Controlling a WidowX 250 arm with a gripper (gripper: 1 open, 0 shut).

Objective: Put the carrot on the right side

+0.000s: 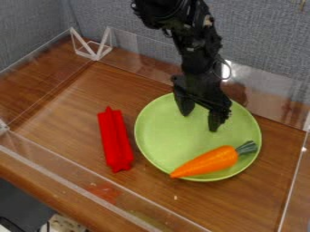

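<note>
Centrally, the black gripper hangs wide open over the round green plate; the small orange toy carrot lies lower right.

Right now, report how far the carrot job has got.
Done: nothing looks finished yet; the carrot lies on the green plate, near its front right edge, with nothing gripping it. In hand: the tool hangs open over the plate, above and behind the carrot, apart from it. Left: come down on the carrot, grasp it, and set it down on the right side. The red ridged bar lies left of the plate.
</note>
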